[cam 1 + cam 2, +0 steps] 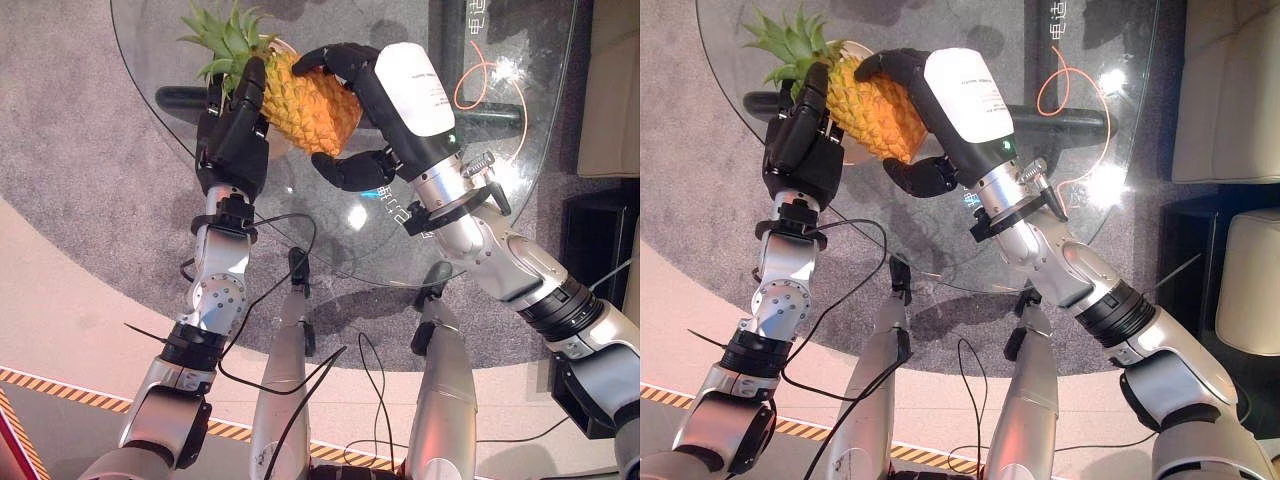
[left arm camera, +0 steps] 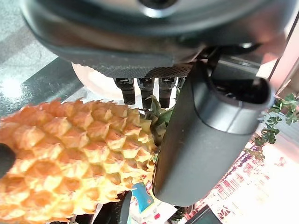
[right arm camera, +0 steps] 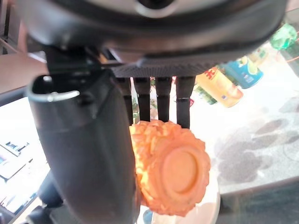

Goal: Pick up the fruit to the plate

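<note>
Left eye view: yellow-orange scaly pineapple with green leafy crown (image 1: 300,100), held between both hands above the round glass table (image 1: 520,190), near its middle. Left hand (image 1: 235,135): fingers straight, pressed flat against the crown end. Right hand (image 1: 375,110): fingers and thumb curled round the base end.

Right eye view: pale plate (image 1: 845,150) partly visible directly beneath the fruit.

Left wrist view: fingers (image 2: 145,91) extended by the crown leaves.

Right wrist view: plate rim (image 3: 205,212) just below the pineapple's base.

Status: fruit carried over plate; whether it touches cannot be told; release apparently outstanding.
</note>
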`<state>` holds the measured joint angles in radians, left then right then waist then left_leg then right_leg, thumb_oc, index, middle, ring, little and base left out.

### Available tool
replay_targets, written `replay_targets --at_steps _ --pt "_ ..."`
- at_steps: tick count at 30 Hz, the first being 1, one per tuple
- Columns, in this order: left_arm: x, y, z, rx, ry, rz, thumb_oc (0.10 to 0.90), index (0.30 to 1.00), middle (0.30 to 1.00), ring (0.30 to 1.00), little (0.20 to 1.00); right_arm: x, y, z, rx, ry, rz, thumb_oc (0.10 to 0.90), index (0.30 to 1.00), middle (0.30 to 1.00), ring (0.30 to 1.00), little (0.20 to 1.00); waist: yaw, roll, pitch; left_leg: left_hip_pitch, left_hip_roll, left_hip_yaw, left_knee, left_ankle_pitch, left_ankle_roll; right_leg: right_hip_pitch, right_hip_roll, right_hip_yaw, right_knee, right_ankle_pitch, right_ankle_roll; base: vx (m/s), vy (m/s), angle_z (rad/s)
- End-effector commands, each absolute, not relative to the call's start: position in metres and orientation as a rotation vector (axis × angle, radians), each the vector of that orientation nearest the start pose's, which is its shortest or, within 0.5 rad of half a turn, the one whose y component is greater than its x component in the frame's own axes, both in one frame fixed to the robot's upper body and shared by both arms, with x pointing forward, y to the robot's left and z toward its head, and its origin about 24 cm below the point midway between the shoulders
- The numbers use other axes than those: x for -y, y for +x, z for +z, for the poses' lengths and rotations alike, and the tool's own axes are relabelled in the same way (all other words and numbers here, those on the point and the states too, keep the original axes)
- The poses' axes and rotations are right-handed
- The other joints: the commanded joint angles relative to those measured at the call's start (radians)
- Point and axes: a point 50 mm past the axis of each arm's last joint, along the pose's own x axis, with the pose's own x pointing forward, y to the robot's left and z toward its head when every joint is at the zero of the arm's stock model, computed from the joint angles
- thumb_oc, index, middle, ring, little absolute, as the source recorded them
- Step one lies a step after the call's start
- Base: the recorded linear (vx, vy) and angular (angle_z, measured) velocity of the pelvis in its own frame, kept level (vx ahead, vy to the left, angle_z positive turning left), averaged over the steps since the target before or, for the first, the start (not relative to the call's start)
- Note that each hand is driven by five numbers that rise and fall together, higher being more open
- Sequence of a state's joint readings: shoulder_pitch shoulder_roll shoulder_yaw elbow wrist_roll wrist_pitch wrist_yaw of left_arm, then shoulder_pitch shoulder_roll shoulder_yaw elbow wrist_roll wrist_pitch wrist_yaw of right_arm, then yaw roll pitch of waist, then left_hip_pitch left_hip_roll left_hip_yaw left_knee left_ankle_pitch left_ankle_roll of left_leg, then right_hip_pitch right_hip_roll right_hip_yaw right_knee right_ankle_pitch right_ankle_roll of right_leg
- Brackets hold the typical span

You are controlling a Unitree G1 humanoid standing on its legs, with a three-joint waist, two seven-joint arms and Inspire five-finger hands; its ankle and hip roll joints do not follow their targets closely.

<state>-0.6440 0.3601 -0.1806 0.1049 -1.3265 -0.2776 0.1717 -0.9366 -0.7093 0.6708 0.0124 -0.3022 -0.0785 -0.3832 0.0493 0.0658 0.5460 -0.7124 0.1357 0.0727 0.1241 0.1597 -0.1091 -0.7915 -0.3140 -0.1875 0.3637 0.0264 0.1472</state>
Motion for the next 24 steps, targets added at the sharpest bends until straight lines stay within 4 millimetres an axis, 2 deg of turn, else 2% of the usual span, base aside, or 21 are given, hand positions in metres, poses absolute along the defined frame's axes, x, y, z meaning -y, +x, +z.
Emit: replay_targets --at_steps 1,5,7,8,9,10,24 --pt "-0.138 0.312 0.276 0.764 -0.967 -0.513 0.8 0.9 0.9 0.9 0.9 0.032 0.244 0.302 1.522 -0.851 0.448 0.1 0.3 0.3 0.3 0.2 0.011 -0.018 -0.026 -0.022 0.007 -0.029 0.059 -0.042 -0.027 0.075 -0.005 -0.014 -0.13 0.07 0.045 0.0 0.0 0.0" --pt "-0.139 0.31 0.278 0.816 -0.967 -0.536 0.8 0.9 0.9 0.9 0.9 0.032 0.244 0.3 1.522 -0.848 0.46 0.1 0.3 0.3 0.3 0.2 0.009 -0.022 -0.026 -0.02 0.008 -0.029 0.057 -0.041 -0.028 0.079 -0.003 -0.014 -0.134 0.07 0.044 0.0 0.0 0.0" --pt "-0.138 0.309 0.28 0.839 -0.96 -0.556 0.682 0.799 0.799 0.799 0.782 0.032 0.245 0.3 1.52 -0.848 0.461 0.1 0.3 0.3 0.3 0.2 0.008 -0.022 -0.026 -0.018 0.008 -0.029 0.055 -0.042 -0.027 0.079 -0.003 -0.014 -0.133 0.069 0.044 0.0 0.0 0.0" --pt "-0.138 0.308 0.281 0.853 -0.956 -0.567 0.396 0.554 0.554 0.554 0.496 0.033 0.245 0.3 1.52 -0.849 0.461 0.1 0.3 0.3 0.3 0.2 0.008 -0.023 -0.026 -0.019 0.008 -0.03 0.055 -0.042 -0.027 0.079 -0.002 -0.013 -0.133 0.069 0.044 0.0 0.0 0.0" --pt "-0.138 0.306 0.283 0.873 -0.95 -0.579 0.158 0.349 0.349 0.349 0.258 0.033 0.245 0.3 1.52 -0.848 0.461 0.1 0.3 0.3 0.3 0.2 0.008 -0.023 -0.026 -0.019 0.007 -0.031 0.055 -0.042 -0.027 0.078 -0.001 -0.013 -0.133 0.069 0.044 0.0 0.0 0.0" --pt "-0.138 0.305 0.284 0.888 -0.944 -0.585 0.1 0.3 0.3 0.3 0.2 0.033 0.245 0.3 1.52 -0.848 0.462 0.1 0.3 0.3 0.3 0.2 0.008 -0.024 -0.026 -0.019 0.007 -0.031 0.053 -0.042 -0.027 0.078 -0.001 -0.013 -0.134 0.069 0.044 0.0 0.0 0.0" --pt "-0.148 0.302 0.293 1.021 -0.908 -0.528 0.1 0.3 0.3 0.3 0.2 0.035 0.246 0.305 1.527 -0.83 0.429 0.1 0.3 0.3 0.3 0.2 0.003 -0.032 -0.026 -0.031 0.005 -0.036 0.057 -0.04 -0.026 0.065 0.005 -0.008 -0.132 0.072 0.041 0.0 0.0 0.0"
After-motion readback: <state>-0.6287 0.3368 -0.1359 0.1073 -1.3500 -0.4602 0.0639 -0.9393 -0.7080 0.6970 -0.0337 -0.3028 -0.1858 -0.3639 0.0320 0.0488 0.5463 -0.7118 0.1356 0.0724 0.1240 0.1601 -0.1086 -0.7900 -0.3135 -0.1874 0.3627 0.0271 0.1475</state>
